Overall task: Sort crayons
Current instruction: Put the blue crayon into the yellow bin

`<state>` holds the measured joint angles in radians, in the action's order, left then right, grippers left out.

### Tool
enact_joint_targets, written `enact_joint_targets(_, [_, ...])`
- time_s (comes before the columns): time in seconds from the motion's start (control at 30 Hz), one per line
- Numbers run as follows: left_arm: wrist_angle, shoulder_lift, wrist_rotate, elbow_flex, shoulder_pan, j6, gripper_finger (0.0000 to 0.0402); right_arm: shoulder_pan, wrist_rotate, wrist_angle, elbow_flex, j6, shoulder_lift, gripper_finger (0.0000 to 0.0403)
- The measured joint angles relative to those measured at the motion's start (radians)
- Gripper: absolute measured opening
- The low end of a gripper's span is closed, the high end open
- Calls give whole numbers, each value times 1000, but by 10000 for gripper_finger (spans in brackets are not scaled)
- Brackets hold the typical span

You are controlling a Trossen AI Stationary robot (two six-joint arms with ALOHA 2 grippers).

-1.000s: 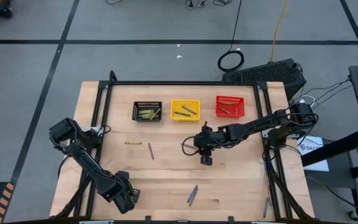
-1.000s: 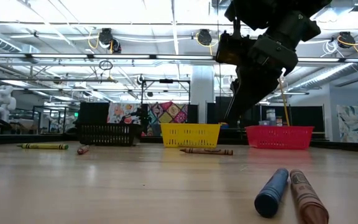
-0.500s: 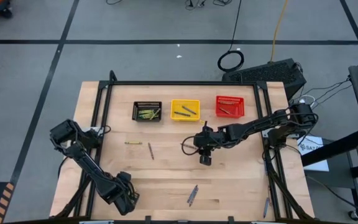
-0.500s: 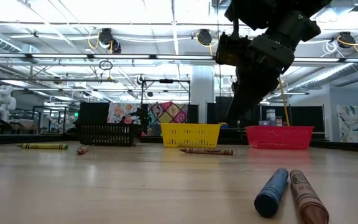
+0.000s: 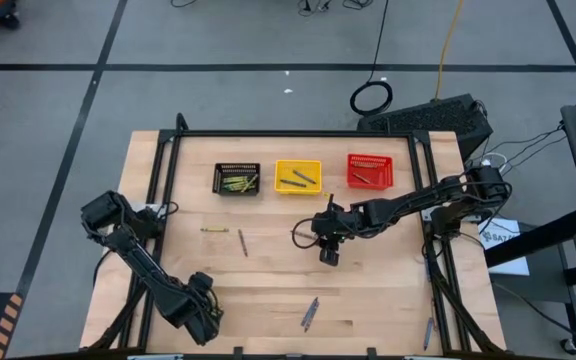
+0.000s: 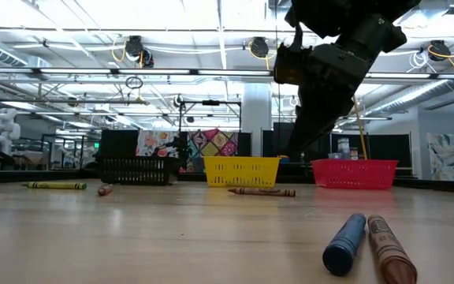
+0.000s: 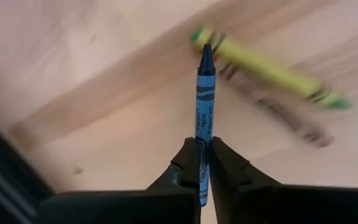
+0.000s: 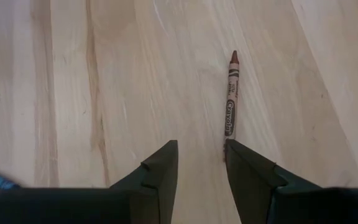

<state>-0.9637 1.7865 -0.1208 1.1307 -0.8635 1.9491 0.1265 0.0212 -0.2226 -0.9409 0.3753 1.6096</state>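
A thin blue crayon [image 7: 204, 112] is held tight between the two dark fingers of the left gripper [image 7: 202, 163]. It sticks straight out past the fingertips, so its long side runs the same way as the fingers, and its pointed tip is the far end. Under that tip an olive-yellow crayon [image 7: 266, 68] is seen lying on the light wooden table [image 5: 388, 290], slanted across the blue one's line.

In the high view the left gripper [image 5: 204, 318] is found near the table's front edge, toward the left corner. Bare wood is seen between it and the two crayons lying farther in.

The right gripper [image 5: 328, 255] is hung over the middle of the table with its fingers apart and nothing between them. A thin brownish-red crayon [image 8: 230, 99] lies flat on the wood just ahead of one fingertip. Its long side runs nearly in line with the fingers, and its tip points away from them.

At the back of the table three small mesh baskets are lined up: a black one [image 5: 237, 179], a yellow one [image 5: 298, 176] and a red one [image 5: 370, 171]. Crayons are seen inside each. Open wood is left between the baskets and the right gripper.
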Motion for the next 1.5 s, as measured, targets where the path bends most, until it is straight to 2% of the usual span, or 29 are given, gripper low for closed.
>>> enact_joint_targets(0.3, [-31,-86,229,3,102,-155,9,41,0,0,0,27,0,121])
enact_joint_targets(0.6, [-49,-100,300,3,241,-427,9,110,5,8,0,64,0,121])
enact_joint_targets(0.77, [-48,-100,375,3,333,-602,9,117,11,28,0,139,0,121])
enact_joint_targets(0.93, [-26,-100,392,3,432,-808,9,134,11,32,0,259,0,121])
enact_joint_targets(1.13, [58,-100,425,3,544,-1060,9,169,13,34,0,318,0,121])
enact_joint_targets(1.3, [158,-100,425,3,641,-1264,9,190,83,34,0,377,0,121])
enact_joint_targets(1.5, [271,-100,407,3,741,-1452,9,196,112,34,0,428,0,121])
